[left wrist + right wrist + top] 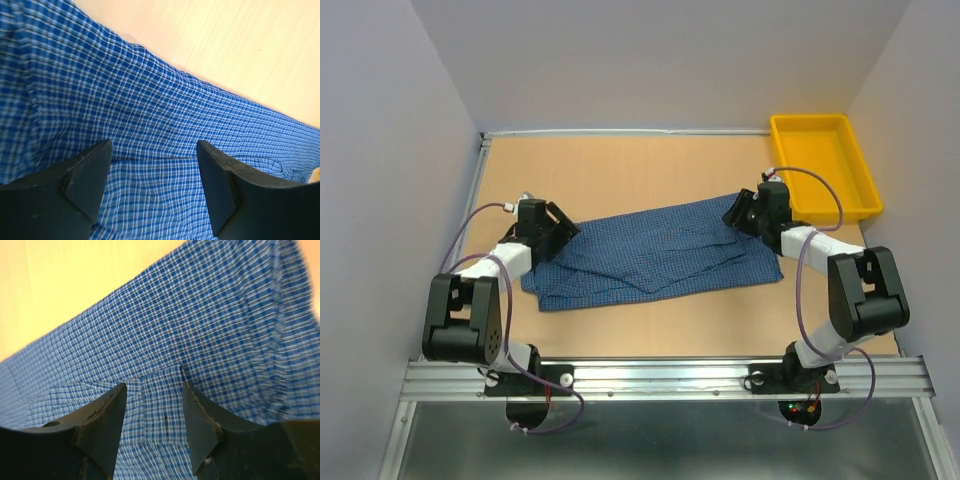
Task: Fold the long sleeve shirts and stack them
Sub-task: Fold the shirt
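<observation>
Okay, left side first: the left gripper (558, 222) is sitting at the left end of the shirt (655, 255), angled down toward the cloth. In the left wrist view its jaws are standing wide apart, and both dark fingers (85, 175) are framing blue check fabric with nothing pinched between them. Cannot tell whether the tips are touching the cloth.

Moving to the middle, the shirt is lying spread across the centre of the table (620, 165), long side running left to right. It is rumpled, with folds and overlapping layers showing through the middle. Its near edge is lying well back from the metal rail (670, 378) where the arm bases are bolted.

Further right, the right gripper (738, 212) is sitting at the shirt's upper right corner. In the right wrist view its jaws are standing partly open, narrower than the left pair. A flat strip of the cloth with a small dark buttonhole (165, 422) is showing in the gap, and the fingers (100, 420) are not closing on it.

At the far right, a yellow tray (778, 160) is sitting in the back corner of the table, apart from the shirt and just behind the right gripper.
</observation>
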Controlling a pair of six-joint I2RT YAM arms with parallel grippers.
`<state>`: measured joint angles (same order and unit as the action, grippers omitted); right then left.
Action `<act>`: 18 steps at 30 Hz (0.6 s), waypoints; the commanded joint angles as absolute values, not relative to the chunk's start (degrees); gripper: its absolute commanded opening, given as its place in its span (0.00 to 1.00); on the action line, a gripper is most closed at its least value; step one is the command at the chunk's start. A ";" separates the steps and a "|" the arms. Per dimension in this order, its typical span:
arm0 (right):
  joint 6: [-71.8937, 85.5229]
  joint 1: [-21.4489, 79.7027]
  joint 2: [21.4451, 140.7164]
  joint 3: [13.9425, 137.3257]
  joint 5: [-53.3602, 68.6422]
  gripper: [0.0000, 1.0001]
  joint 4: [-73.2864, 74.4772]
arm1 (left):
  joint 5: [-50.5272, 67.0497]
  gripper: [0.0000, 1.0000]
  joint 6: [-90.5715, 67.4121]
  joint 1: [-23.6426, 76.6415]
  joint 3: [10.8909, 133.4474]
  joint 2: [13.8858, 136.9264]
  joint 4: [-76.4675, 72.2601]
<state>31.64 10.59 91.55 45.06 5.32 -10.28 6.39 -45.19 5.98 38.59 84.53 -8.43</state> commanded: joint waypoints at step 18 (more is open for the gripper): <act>21.35 21.01 93.26 50.63 -0.44 0.54 22.05 | -10.10 0.78 -35.95 10.02 50.43 90.78 7.73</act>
<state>19.55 19.20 93.76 53.06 -0.67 15.40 -7.86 -39.62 10.02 43.79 85.10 6.31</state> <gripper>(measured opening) 0.541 0.785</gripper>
